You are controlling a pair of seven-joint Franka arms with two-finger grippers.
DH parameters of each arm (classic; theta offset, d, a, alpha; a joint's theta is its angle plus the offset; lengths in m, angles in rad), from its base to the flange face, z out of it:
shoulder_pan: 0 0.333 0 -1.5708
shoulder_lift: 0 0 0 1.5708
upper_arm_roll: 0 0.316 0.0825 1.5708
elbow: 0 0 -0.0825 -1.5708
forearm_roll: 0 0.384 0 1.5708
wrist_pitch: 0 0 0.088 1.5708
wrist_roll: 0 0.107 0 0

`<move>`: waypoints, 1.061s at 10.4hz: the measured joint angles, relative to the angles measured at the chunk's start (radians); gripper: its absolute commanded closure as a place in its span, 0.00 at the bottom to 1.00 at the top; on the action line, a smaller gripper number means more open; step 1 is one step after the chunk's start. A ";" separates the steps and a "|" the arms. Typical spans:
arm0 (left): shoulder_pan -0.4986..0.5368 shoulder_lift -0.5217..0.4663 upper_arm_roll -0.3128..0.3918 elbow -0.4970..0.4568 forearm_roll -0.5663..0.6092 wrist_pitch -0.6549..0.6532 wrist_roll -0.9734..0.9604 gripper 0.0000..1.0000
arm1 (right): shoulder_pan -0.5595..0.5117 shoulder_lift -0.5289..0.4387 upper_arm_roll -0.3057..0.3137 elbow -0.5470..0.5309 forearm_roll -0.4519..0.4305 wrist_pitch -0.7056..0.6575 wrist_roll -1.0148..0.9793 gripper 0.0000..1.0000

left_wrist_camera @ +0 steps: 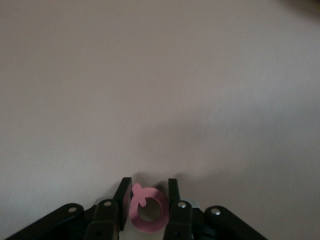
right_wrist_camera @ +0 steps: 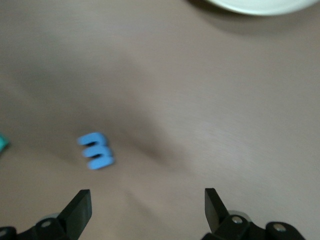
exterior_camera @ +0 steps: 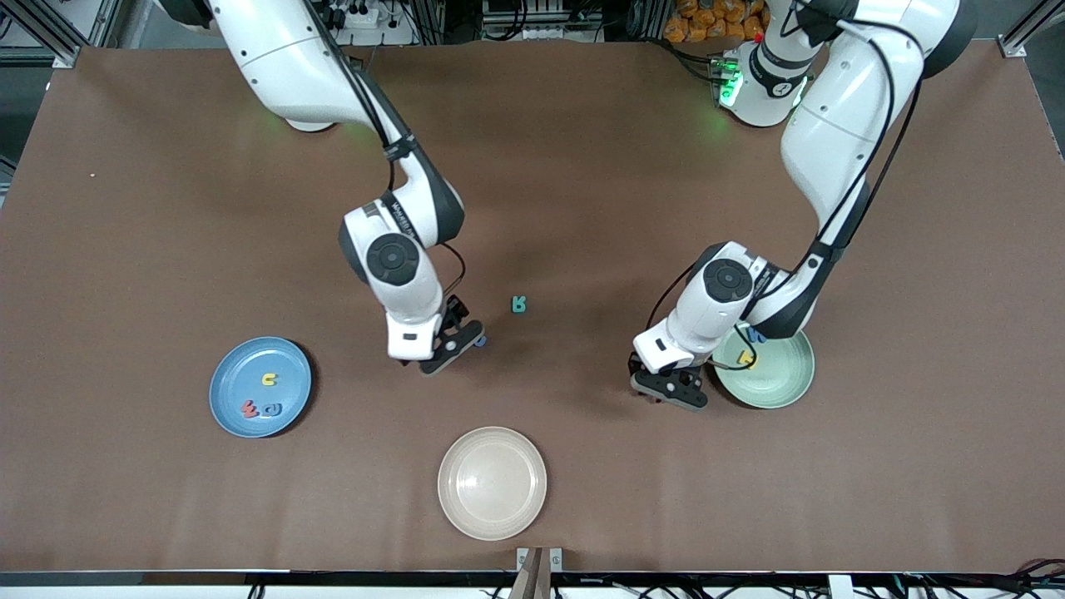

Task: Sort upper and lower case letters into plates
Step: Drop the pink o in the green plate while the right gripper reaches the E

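Letters (exterior_camera: 518, 304) — brown table (exterior_camera: 582, 166)

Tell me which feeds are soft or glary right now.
Right wrist view: smeared, the blue letter soft-edged, cream plate bright at the frame edge. Left wrist view: washed out and pale, though the pink letter between the left gripper fingers reads clearly. Front view: sharp, with green glow on one arm's base and arm shadows mid-table.
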 measured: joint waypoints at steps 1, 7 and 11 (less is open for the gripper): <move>0.012 -0.040 -0.007 -0.044 0.000 -0.041 0.003 1.00 | 0.029 0.007 0.000 0.004 0.000 0.003 -0.048 0.00; 0.294 -0.166 -0.166 -0.232 0.000 -0.149 0.206 1.00 | -0.014 0.162 0.036 0.157 0.052 0.010 -0.312 0.00; 0.322 -0.205 -0.197 -0.242 0.000 -0.196 0.229 1.00 | -0.021 0.205 0.056 0.185 0.059 0.009 -0.323 0.00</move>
